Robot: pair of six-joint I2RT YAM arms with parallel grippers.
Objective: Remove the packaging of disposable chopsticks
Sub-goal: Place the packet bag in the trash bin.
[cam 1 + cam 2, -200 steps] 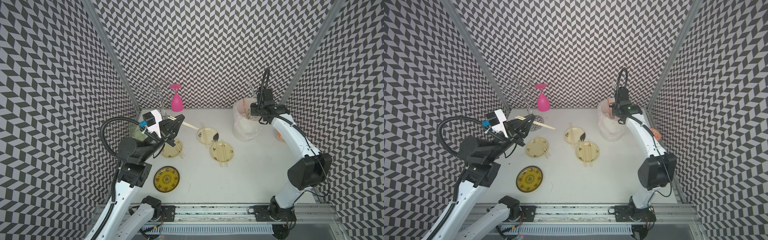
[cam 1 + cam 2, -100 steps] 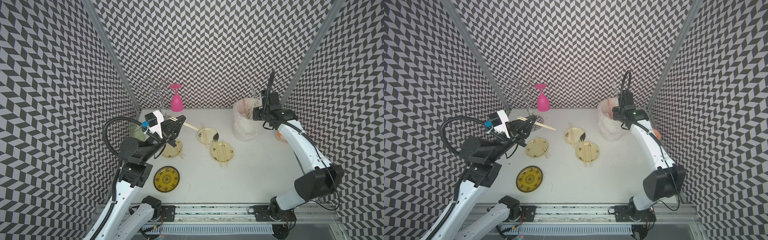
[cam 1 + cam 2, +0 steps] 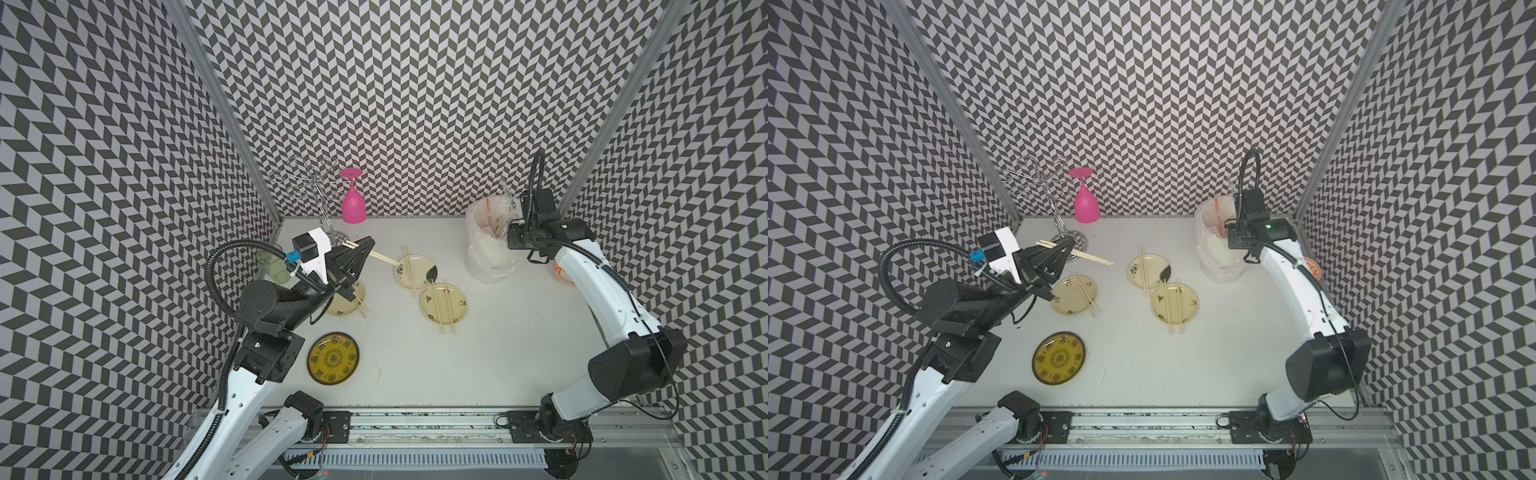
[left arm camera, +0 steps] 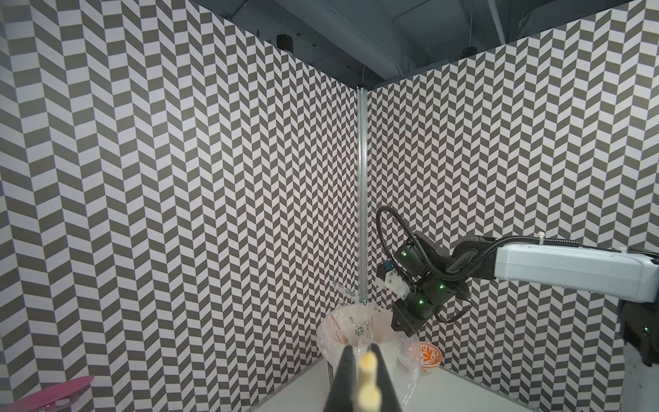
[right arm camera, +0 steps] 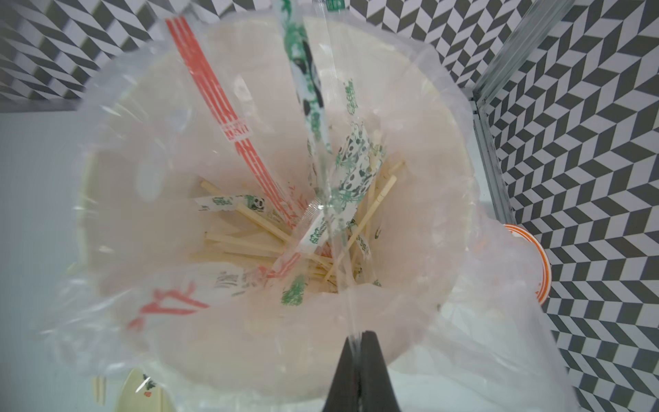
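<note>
Now the right gripper (image 5: 360, 337) hovers over the bin (image 5: 142, 149), pinched on a clear sleeve (image 5: 326, 185) stretching across its mouth. Well apart from the bin, the left gripper (image 3: 365, 243) clamps bare chopsticks (image 3: 384, 259).

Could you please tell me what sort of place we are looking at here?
Probably a robot test cell staged as a dining table: black-and-white chevron-patterned panel walls, two white robot arms on an aluminium base rail, and small round yellowish plates bearing bamboo chopsticks.
</note>
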